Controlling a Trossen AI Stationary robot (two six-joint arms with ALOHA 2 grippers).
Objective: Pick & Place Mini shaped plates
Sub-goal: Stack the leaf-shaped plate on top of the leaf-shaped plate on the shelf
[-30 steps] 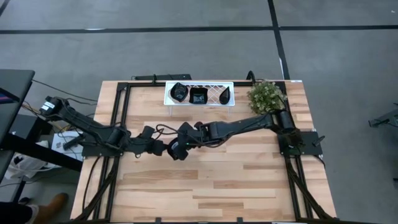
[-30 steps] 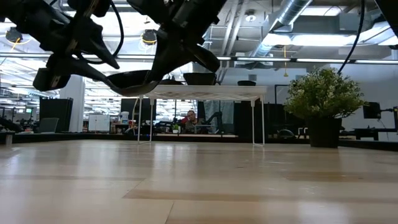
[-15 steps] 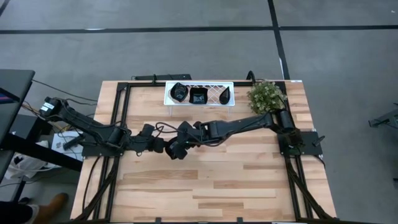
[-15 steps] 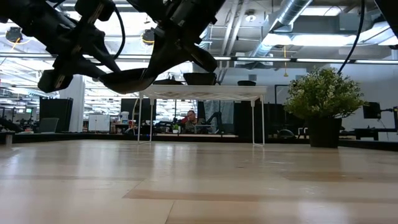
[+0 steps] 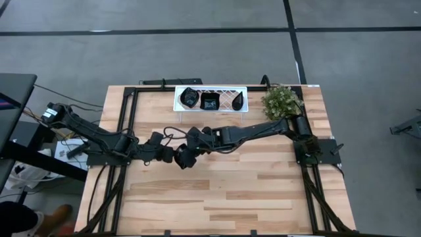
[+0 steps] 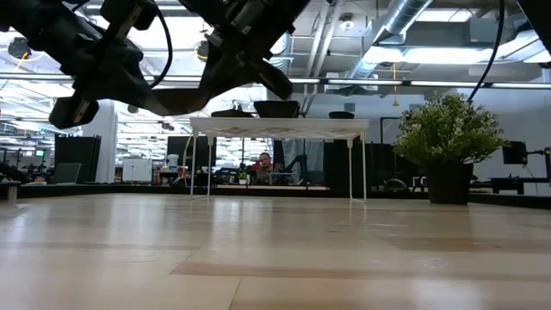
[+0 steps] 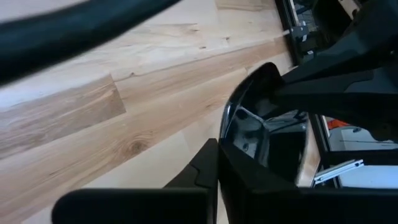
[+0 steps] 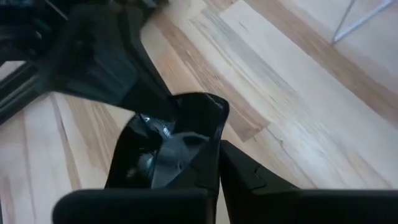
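Plate (image 8: 168, 146) hangs pinched by both hands, left hand (image 5: 172, 155) and right hand (image 5: 186, 155); only wrist views show its gloss.

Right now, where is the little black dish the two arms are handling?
In the high view the black dish hangs above mid-table, left of centre, pinched between the left gripper and right gripper.

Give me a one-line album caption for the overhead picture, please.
Two robot arms meet mid-table, left tool and right tool both gripping one small black plate; three more sit in the white tray.
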